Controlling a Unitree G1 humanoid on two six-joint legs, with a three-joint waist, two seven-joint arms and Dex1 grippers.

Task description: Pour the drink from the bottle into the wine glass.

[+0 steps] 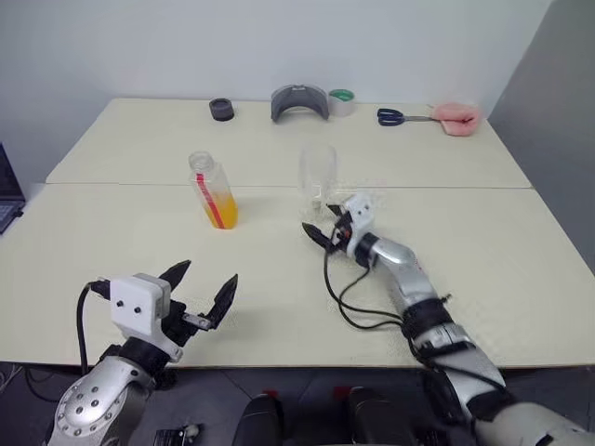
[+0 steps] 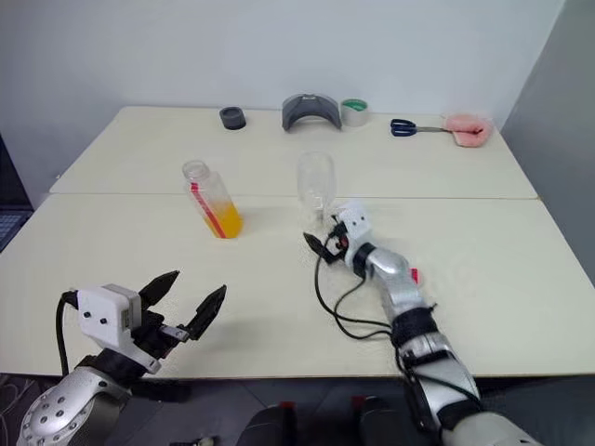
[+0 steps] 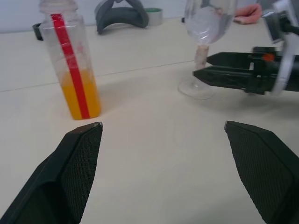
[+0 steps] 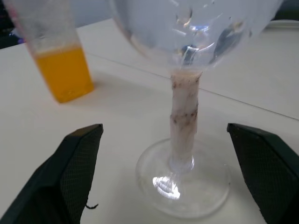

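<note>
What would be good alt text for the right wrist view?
The open right hand faces the stem of the empty wine glass, one finger on each side, not touching. The bottle, holding orange drink, stands behind on the pale table.

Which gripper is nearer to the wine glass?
The right gripper: its open fingers sit just short of the wine glass stem. The left gripper waits open near the table's front edge.

Cream-coloured table, two tops butted with a seam across. Along the far edge: small black ring-shaped roll, grey curved plastic piece, green-and-white tape roll just beside it, blue-handled scissors, pink soft object touching the scissor tips.
</note>
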